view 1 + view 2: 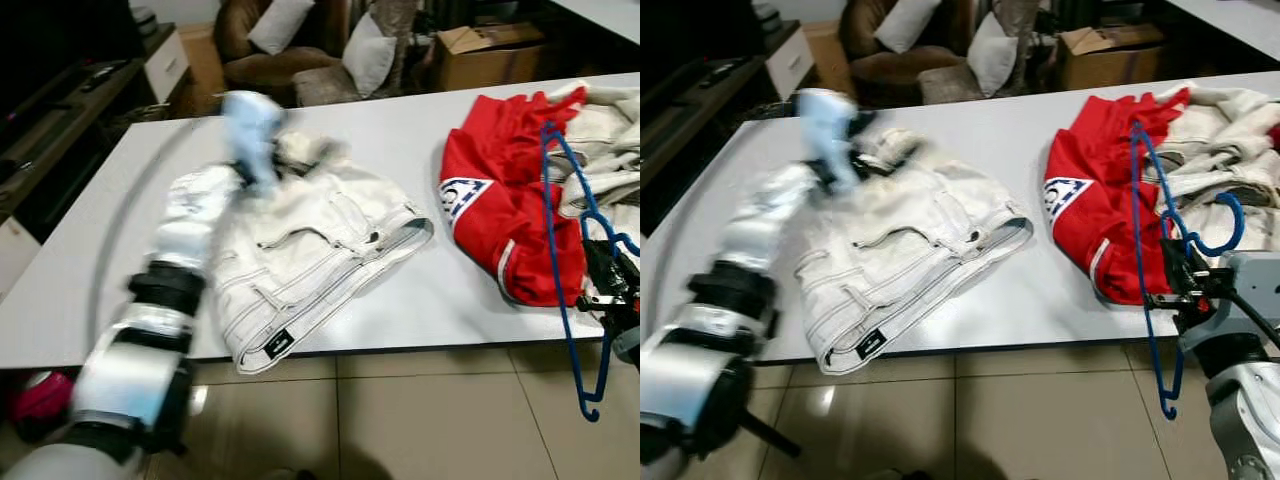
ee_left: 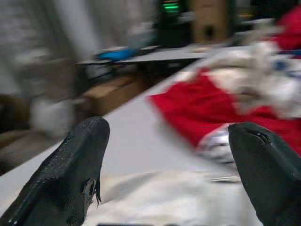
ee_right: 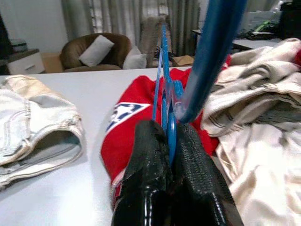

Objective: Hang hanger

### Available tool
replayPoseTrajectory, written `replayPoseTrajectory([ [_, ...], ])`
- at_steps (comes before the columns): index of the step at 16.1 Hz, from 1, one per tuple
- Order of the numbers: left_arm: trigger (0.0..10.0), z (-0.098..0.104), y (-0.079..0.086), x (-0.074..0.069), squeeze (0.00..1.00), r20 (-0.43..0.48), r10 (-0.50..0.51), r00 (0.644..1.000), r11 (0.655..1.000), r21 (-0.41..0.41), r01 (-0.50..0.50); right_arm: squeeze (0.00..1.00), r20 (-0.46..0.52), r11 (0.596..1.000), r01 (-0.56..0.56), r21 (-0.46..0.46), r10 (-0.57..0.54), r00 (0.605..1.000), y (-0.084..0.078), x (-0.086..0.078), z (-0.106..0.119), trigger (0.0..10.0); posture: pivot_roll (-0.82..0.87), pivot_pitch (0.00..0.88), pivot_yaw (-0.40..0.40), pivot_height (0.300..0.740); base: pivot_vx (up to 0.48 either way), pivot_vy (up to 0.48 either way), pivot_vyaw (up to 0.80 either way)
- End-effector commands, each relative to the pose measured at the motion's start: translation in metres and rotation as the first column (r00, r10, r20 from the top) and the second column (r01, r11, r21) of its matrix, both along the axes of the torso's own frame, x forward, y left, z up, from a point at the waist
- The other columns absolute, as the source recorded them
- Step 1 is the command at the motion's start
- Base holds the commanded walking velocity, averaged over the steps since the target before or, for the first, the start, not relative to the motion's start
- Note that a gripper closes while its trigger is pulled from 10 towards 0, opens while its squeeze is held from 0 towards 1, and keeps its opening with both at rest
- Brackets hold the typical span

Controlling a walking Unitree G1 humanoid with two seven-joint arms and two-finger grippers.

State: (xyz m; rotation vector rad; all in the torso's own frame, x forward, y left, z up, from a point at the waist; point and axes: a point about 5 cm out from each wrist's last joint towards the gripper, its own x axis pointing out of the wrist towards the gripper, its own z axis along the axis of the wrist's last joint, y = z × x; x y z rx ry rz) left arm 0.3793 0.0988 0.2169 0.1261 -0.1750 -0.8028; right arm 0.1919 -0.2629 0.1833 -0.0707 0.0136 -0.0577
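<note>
A thin blue hanger stands on edge over the table's right front, its hook curling beside my right gripper, which is shut on the hanger's neck. A red garment lies under it. My left arm reaches over white shorts at the table's middle left, blurred. My left gripper hangs open just above the white cloth, nothing between its fingers.
A pile of cream clothes lies at the table's right end. The white table ends at a front edge over tiled floor. Behind it stand a brown armchair with pillows and a cardboard box.
</note>
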Motion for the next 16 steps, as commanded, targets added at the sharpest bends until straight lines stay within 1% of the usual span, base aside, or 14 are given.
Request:
replayPoseTrajectory([
  [1,10.0,-0.037,-0.008,-0.005,0.0,-0.083,-0.047,0.995,0.986,0.155,0.06,0.0,0.009,1.0,0.008,-0.019,-0.008,1.0,-0.002,-0.002,0.006,10.0,-0.29,0.0,0.132,0.74,0.0,0.0,0.0],
  [2,10.0,-0.048,-0.012,-0.006,0.0,-0.107,-0.041,0.993,0.978,0.201,0.062,0.0,0.006,1.0,0.008,-0.024,-0.008,1.0,-0.003,-0.002,0.007,10.0,-0.29,0.0,0.128,0.74,0.0,0.0,0.0],
  [3,10.0,-0.064,-0.016,-0.008,0.0,-0.127,-0.021,0.992,0.96,0.276,0.056,0.0,0.003,1.0,0.004,-0.031,-0.004,1.0,-0.004,-0.003,0.009,10.0,-0.3,0.0,0.121,0.74,0.0,0.0,0.0],
  [4,10.0,-0.075,-0.02,-0.01,0.0,-0.158,-0.018,0.987,0.949,0.307,0.066,0.0,-0.001,0.999,-0.002,-0.037,0.002,1.0,-0.004,-0.003,0.011,10.0,-0.31,0.0,0.117,0.74,0.0,0.0,0.0],
  [5,10.0,-0.095,-0.022,-0.015,0.0,-0.226,-0.001,0.974,0.919,0.383,0.09,0.0,-0.007,0.999,-0.013,-0.045,0.012,1.0,-0.004,-0.003,0.012,10.0,-0.32,0.0,0.114,0.74,0.0,0.0,0.0],
  [6,10.0,-0.102,-0.021,-0.016,0.0,-0.237,0.005,0.972,0.903,0.418,0.098,0.0,-0.008,0.999,-0.015,-0.046,0.014,1.0,-0.004,-0.002,0.013,10.0,-0.32,0.0,0.114,0.74,0.0,0.0,0.0],
  [8,10.0,-0.113,-0.017,-0.019,0.0,-0.258,0.047,0.965,0.887,0.454,0.079,0.0,-0.01,0.999,-0.019,-0.046,0.019,1.0,-0.003,-0.002,0.013,10.0,-0.33,0.0,0.109,0.74,0.0,0.0,0.0],
  [9,10.0,-0.118,-0.014,-0.019,0.0,-0.246,0.081,0.966,0.881,0.471,0.046,0.0,-0.015,0.998,-0.03,-0.046,0.029,0.999,-0.001,0.0,0.012,10.0,-0.33,0.0,0.108,0.74,0.0,0.0,0.0],
  [11,10.0,-0.119,-0.013,-0.018,0.0,-0.218,0.108,0.97,0.866,0.5,0.016,0.0,-0.017,0.998,-0.039,-0.045,0.038,0.999,0.0,0.002,0.011,10.0,-0.32,0.0,0.1,0.74,0.0,0.0,0.0],
  [13,10.0,-0.122,-0.01,-0.017,0.0,-0.2,0.139,0.97,0.839,0.544,-0.008,0.0,-0.019,0.998,-0.053,-0.046,0.052,0.998,0.002,0.005,0.012,10.0,-0.32,0.0,0.096,0.74,0.0,0.0,0.0],
  [14,10.0,-0.122,-0.008,-0.016,0.0,-0.199,0.155,0.968,0.837,0.547,-0.022,0.0,-0.018,0.997,-0.056,-0.046,0.055,0.998,0.002,0.006,0.012,10.0,-0.32,0.0,0.096,0.74,0.0,0.0,0.0],
  [15,4.4,-0.122,-0.008,-0.015,0.0,-0.2,0.16,0.967,0.841,0.541,-0.027,0.0,-0.017,0.997,-0.056,-0.047,0.055,0.998,0.002,0.006,0.012,10.0,-0.32,0.0,0.096,0.74,0.0,0.0,0.0],
  [16,0.0,-0.121,-0.008,-0.015,0.0,-0.199,0.157,0.967,0.846,0.533,-0.028,0.0,-0.017,0.997,-0.057,-0.047,0.056,0.998,0.002,0.006,0.012,10.0,-0.32,0.0,0.098,0.74,0.0,0.0,0.0],
])
